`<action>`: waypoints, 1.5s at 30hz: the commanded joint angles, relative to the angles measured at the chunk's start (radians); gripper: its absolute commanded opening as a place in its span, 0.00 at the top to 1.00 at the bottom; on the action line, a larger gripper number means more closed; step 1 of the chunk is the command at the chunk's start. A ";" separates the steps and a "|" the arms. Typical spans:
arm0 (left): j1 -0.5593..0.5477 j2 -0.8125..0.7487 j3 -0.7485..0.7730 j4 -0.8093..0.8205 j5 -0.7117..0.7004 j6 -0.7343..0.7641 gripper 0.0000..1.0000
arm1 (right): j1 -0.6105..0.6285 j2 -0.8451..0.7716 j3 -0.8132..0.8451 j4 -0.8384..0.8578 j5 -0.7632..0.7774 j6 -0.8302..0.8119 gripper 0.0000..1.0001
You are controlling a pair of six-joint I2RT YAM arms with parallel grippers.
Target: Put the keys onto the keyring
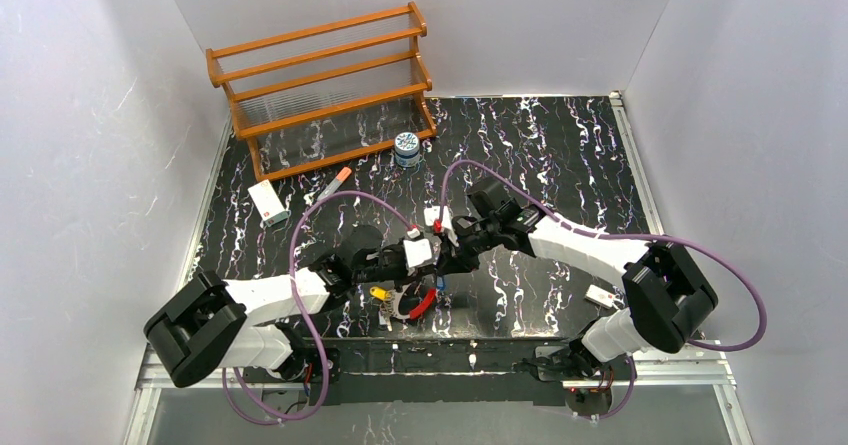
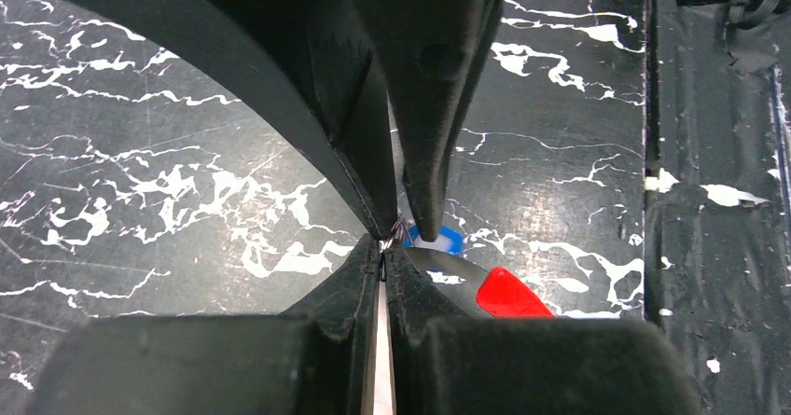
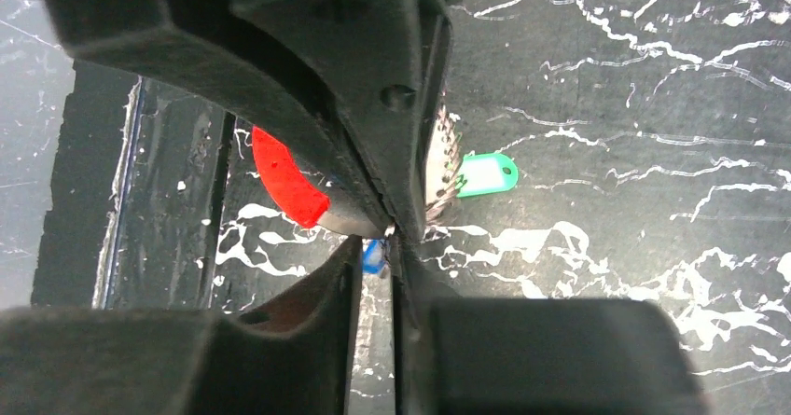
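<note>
Left gripper (image 2: 382, 250) clamped shut on thin silver keyring (image 1: 424, 303) wire, well in front of jar (image 1: 407, 148). Right gripper (image 3: 375, 243) jaws slightly apart, tip-to-tip with it. Yellow key (image 1: 378, 291) beside keyring.

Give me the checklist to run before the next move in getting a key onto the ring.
1. Grip of left claw on the large thin red-and-silver keyring: ok, shut on it.
2. Grip of right claw on a key: cannot tell; jaws slightly apart.
3. Claw tips meeting: ok, tip to tip.
4. Location of green-headed silver key: ok, beside the left claw.
5. Location of blue plastic key head: ok, just beyond the tips.
6. Ring's opening seen: cannot tell.
</note>
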 commanded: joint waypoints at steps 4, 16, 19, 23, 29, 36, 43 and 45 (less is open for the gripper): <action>-0.002 -0.068 -0.037 0.062 -0.036 -0.068 1.00 | -0.016 -0.082 -0.050 0.214 -0.013 0.126 0.49; -0.001 -0.123 -0.183 0.410 -0.081 -0.231 1.00 | -0.103 -0.157 -0.235 0.685 -0.222 0.419 0.46; -0.002 -0.140 -0.205 0.445 -0.084 -0.234 1.00 | -0.108 -0.164 -0.257 0.739 -0.236 0.447 0.56; -0.001 -0.159 -0.237 0.499 -0.094 -0.244 1.00 | -0.111 -0.153 -0.263 0.764 -0.251 0.461 0.65; -0.002 -0.168 -0.247 0.507 -0.094 -0.256 1.00 | -0.111 -0.126 -0.256 0.783 -0.256 0.478 0.70; -0.002 -0.169 -0.247 0.509 -0.100 -0.253 1.00 | -0.111 -0.095 -0.252 0.717 -0.242 0.444 0.76; -0.002 -0.161 -0.242 0.508 -0.101 -0.253 1.00 | -0.111 -0.086 -0.259 0.680 -0.237 0.410 0.82; -0.002 -0.159 -0.240 0.509 -0.101 -0.252 1.00 | -0.111 -0.073 -0.252 0.659 -0.237 0.400 0.88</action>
